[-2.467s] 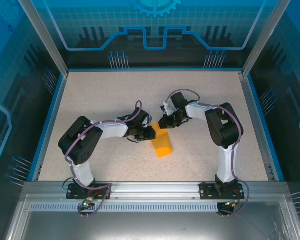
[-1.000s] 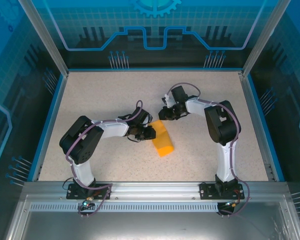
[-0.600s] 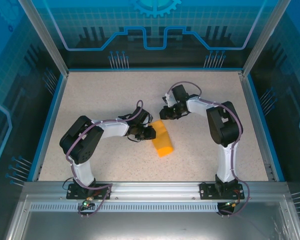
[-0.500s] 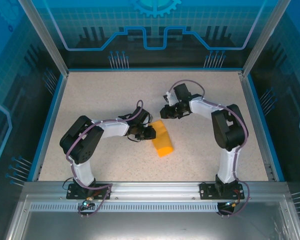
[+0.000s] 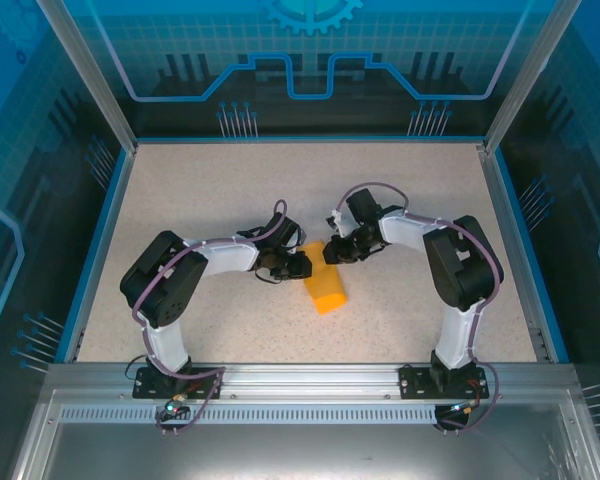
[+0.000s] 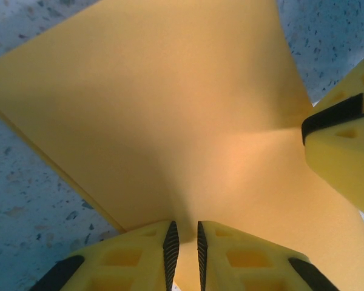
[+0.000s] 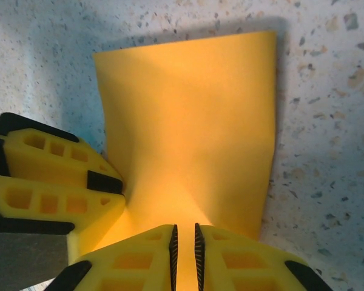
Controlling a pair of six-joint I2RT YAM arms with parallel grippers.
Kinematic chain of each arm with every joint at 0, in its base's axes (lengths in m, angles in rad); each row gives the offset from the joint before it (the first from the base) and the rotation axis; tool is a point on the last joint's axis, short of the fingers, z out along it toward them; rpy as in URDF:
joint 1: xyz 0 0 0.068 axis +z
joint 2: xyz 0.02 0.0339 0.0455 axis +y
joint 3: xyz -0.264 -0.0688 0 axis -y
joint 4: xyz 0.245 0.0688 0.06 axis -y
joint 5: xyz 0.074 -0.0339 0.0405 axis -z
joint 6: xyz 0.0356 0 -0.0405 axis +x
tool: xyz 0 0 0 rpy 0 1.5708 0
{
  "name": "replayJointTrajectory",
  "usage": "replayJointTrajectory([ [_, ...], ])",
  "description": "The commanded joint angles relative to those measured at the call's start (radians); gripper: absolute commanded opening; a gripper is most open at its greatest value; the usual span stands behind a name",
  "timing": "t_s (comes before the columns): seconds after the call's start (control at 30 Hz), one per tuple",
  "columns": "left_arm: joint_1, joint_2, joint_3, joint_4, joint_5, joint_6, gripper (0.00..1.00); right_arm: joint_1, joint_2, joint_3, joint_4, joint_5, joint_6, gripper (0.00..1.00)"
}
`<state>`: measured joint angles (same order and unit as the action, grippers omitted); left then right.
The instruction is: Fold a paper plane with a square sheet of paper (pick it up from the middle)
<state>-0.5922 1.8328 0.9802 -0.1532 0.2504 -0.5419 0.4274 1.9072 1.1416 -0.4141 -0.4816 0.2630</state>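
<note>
Speckled bench (image 5: 180,200), both arms reaching inward and meeting near the centre. Paper (image 5: 326,288) sits mid-bench, slightly right of centre between the two arms: orange-yellow, folded into a narrow oblong rather than an open square, long axis running from the far-left down toward the near-right. Left hand (image 5: 300,266) comes in from the left and meets the paper's far end on its left side; right hand (image 5: 332,254) comes in from the right onto the same far end, so the two hands sit just beside each other over that end while the near end of the paper lies free. Left wrist view: left hand (image 6: 185,245) has its jaws drawn narrow, only a thin slit between the black pads, and the paper (image 6: 158,109) runs straight into that slit, pinched at its edge. The sheet bows up softly from the pinch; its lower-left edge shows a doubled line, so more than one layer. One yellow finger of the right hand (image 6: 343,154) presses in at the paper's right side. Right wrist view: right hand (image 7: 184,248) likewise narrow, jaws nearly together with the paper (image 7: 194,121) tapering into the gap, but not gripped there. Left hand (image 7: 116,193) sits at the left of that view, its fingertips against the paper's left edge, where the sheet dents inward. The far edge of the paper looks straight, corners sharp, with a shadow on the bench (image 7: 327,121) beyond it; whether that end touches the surface I cannot tell.
</note>
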Motion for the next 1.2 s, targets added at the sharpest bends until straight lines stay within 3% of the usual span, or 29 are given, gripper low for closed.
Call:
replayJointTrajectory([
  [0.0, 0.001, 0.046, -0.011, -0.111, -0.075, 0.033, 0.21, 0.007, 0.023, -0.003, -0.052, 0.016, -0.042, 0.18],
  [0.3, 0.002, 0.048, -0.012, -0.121, -0.083, 0.036, 0.21, -0.001, 0.028, -0.018, -0.095, 0.065, -0.088, 0.18],
  [0.8, 0.001, 0.058, -0.003, -0.123, -0.081, 0.040, 0.21, 0.035, -0.070, -0.094, 0.006, -0.066, 0.009, 0.18],
  [1.17, 0.001, 0.066, 0.004, -0.139, -0.083, 0.060, 0.21, 0.034, -0.061, -0.177, 0.011, -0.026, -0.008, 0.19],
])
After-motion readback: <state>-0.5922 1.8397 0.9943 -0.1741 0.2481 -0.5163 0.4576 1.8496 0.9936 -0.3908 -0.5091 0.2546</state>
